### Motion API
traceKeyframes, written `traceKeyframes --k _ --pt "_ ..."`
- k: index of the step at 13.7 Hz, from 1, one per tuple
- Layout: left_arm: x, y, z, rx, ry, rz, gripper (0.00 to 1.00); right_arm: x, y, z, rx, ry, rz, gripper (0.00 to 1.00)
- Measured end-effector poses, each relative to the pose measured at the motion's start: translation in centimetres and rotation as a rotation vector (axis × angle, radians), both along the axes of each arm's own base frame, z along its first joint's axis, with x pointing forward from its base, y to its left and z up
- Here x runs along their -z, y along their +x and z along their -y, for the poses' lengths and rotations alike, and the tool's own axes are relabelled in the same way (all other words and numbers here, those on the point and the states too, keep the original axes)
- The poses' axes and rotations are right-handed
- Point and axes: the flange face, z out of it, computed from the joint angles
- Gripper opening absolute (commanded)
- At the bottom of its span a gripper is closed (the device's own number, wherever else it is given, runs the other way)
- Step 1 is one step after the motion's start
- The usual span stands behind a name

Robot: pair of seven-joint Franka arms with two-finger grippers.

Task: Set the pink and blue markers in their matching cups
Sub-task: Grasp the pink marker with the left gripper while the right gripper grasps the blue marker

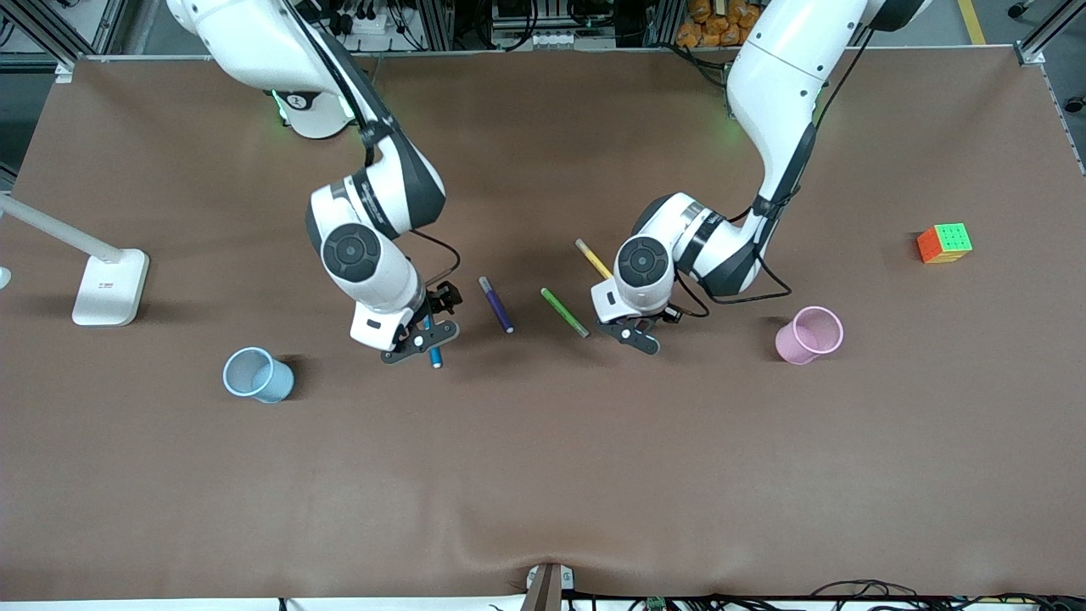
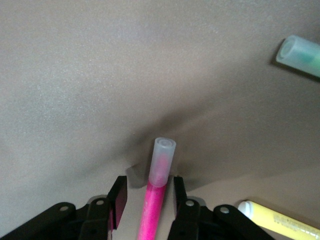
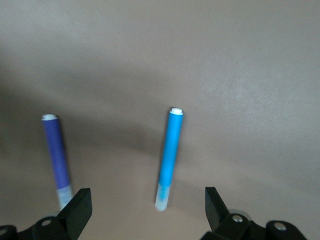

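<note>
The right gripper (image 1: 422, 338) was moving well above the blue marker (image 1: 433, 346), fingers spread wide. In the right wrist view the marker (image 3: 168, 159) lay on the table between the 2 fingers (image 3: 76, 210), touched by neither, its long axis pointing straight out from the wrist and so crosswise to the closing line. That alignment was what the coming pinch depended on: the fingers looked set to close across the barrel, not along it. The dark purple marker (image 3: 56, 158) lay almost parallel just outside 1 finger, close enough to be clipped, I judged.

The left gripper (image 1: 638, 333) sat low over the pink marker (image 2: 157, 196), which ran between its fingers (image 2: 117, 199) with the pale cap end sticking out ahead. The fingers stood close on either side with slim gaps showing, so not yet clamped. The green marker (image 1: 564, 312) and yellow marker (image 1: 593, 258) lay just beside it.

The blue cup (image 1: 257, 375) stood toward the right arm's end, the pink cup (image 1: 810, 334) toward the left arm's end, each arm being nearer its matching cup.
</note>
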Motion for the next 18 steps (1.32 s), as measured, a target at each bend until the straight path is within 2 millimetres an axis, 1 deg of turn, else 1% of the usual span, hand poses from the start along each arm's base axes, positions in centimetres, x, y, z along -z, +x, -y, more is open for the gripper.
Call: traceKeyframes --k 2,3,5,7,10,12,14,16,17,18 --pt "0.1 0.0 0.1 0.0 0.0 -0.001 0.41 2.8 -1.5 1.1 0.008 -0.01 -0.003 1.0" --pt "0.1 0.0 0.1 0.001 0.0 -0.001 0.39 3.8 -2.2 1.6 0.008 -0.017 -0.014 1.0" --pt "0.2 0.0 0.2 0.002 0.0 -0.001 0.39 5.2 -3.5 1.7 -0.001 -0.031 -0.04 1.0" --pt "0.3 0.0 0.3 0.003 -0.001 0.0 0.37 6.1 -4.6 1.2 -0.017 -0.042 -0.057 1.0" --pt "0.2 0.1 0.4 0.003 -0.002 0.001 0.35 7.0 -4.6 1.0 -0.019 -0.042 -0.047 1.0" --pt "0.2 0.1 0.4 0.003 -0.002 0.001 0.3 7.0 -4.4 1.0 -0.017 -0.034 -0.026 1.0" --pt "0.2 0.1 0.4 0.004 -0.003 0.002 0.24 7.3 -4.2 1.0 -0.015 -0.028 -0.008 1.0" --pt "0.2 0.2 0.4 0.004 -0.003 0.002 0.13 7.9 -4.1 1.0 -0.015 -0.027 0.0 1.0" --pt "0.2 0.1 0.5 0.004 -0.003 0.002 0.11 8.1 -4.2 1.0 -0.014 -0.028 -0.002 1.0" --pt "0.2 0.2 0.5 0.004 -0.003 0.003 0.06 8.2 -4.2 1.1 -0.014 -0.029 -0.002 1.0"
